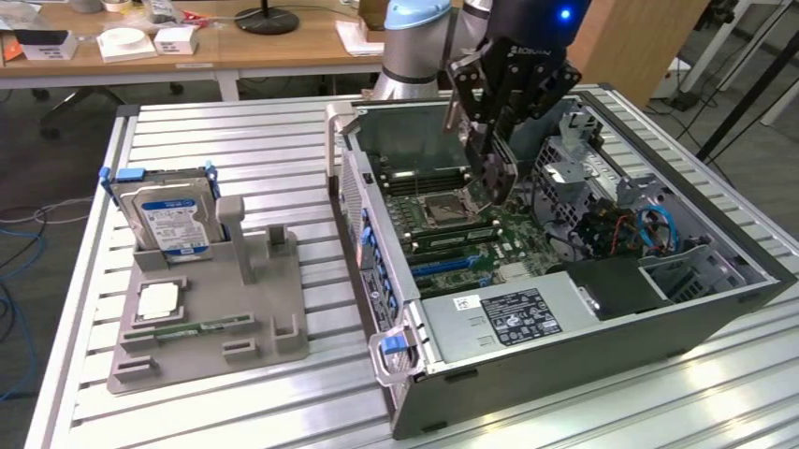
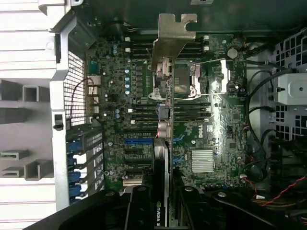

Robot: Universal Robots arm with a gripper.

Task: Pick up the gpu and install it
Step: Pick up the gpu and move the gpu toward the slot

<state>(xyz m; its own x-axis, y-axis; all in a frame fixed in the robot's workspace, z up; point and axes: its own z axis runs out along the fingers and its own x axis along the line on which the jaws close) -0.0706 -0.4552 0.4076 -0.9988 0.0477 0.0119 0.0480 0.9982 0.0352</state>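
Pickup looks done, since the black tool [image 1: 485, 131] pinches the thin dark circuit-board gpu [image 1: 497, 178] with its silver metal bracket, hanging edge-down between its fingers, with the green motherboard [image 1: 450, 234] of the open grey computer case [image 1: 624, 327] beneath the tool, seating left undone.

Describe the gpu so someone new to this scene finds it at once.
Start at the open computer case. Above its motherboard, the fingers clamp the gpu: a thin dark card with a silver bracket, unlike the boxy blue-labelled hard drive standing outside the case.
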